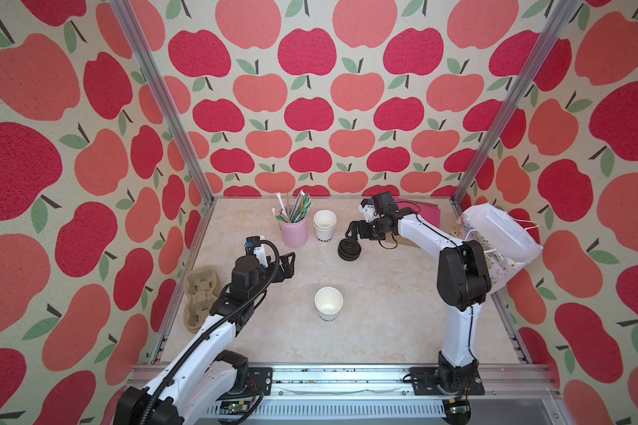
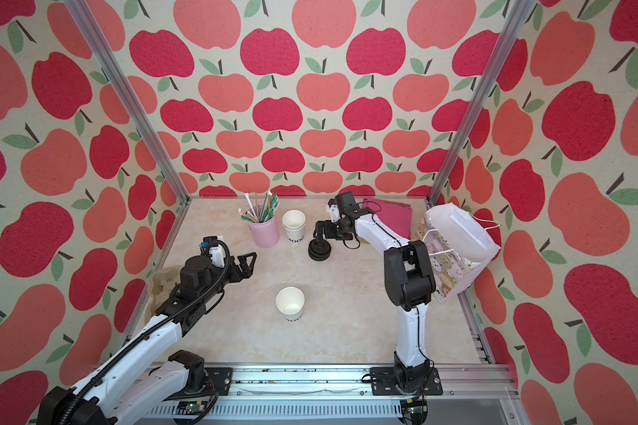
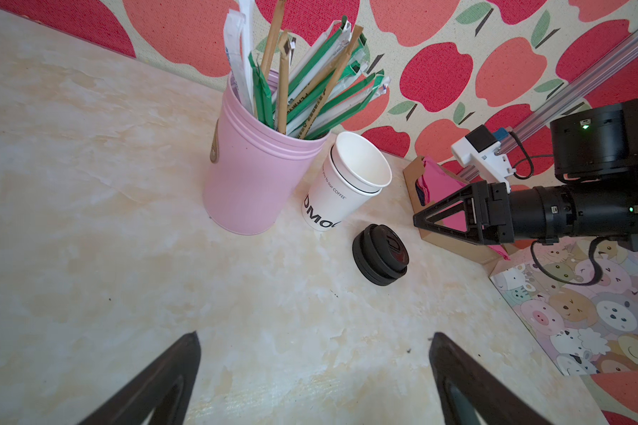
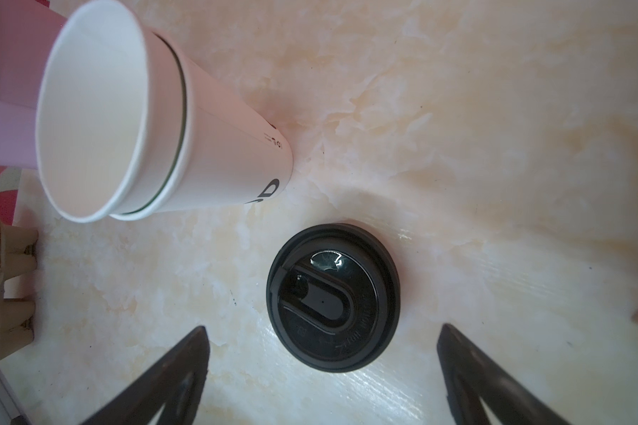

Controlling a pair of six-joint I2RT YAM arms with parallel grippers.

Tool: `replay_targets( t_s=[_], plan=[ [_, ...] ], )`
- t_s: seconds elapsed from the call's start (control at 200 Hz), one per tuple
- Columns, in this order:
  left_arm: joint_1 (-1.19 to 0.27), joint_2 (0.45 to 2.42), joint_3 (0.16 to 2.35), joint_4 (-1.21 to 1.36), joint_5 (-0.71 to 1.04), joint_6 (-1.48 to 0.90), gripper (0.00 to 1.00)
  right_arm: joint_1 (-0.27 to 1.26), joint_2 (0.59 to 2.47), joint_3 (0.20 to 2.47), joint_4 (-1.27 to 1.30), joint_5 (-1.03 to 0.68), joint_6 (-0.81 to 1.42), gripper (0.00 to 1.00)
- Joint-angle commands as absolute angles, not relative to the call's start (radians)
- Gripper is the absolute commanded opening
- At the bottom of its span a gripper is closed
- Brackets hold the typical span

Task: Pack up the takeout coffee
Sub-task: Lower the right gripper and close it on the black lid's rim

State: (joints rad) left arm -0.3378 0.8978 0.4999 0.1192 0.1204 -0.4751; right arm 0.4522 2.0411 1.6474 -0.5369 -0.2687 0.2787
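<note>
Brown pulp cup carrier [image 1: 199, 301] is half hidden behind the left arm, and the pink paper napkins [image 2: 396, 219] sit mostly behind the right arm. The lone white paper cup [image 1: 328, 305] shows only part of its black lettering. In the right wrist view the pink plastic straw cup [image 4: 1, 110] gets sliced off by the edge, and I can't count the stacked black plastic lids [image 4: 332, 298].

Lighting's bright and pretty even, so the table [image 1: 383, 331] only gets faint fuzzy shadows. Both top views are sharp and barely bend at the edges, though the frame posts [image 1: 155, 99] lean way outward. Right wrist view looks washed out, with a glare spot on the black lid [image 4: 332, 298], and the right gripper's fingers [image 4: 185, 353] close to the lens are blurry.
</note>
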Motion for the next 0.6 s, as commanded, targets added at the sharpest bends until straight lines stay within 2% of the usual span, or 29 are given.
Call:
replay_targets(
  t_s=[0.0,0.595],
  plan=[
    [-0.332,0.909,0.508,0.15,0.136,-0.452,0.99,0.467,2.078,1.683,-0.589,-0.279,0.284,0.98],
    [-0.332,0.898,0.492,0.146,0.129,-0.454,0.99,0.53,2.183,1.788,-0.684,-0.166,0.261,0.89]
  ],
)
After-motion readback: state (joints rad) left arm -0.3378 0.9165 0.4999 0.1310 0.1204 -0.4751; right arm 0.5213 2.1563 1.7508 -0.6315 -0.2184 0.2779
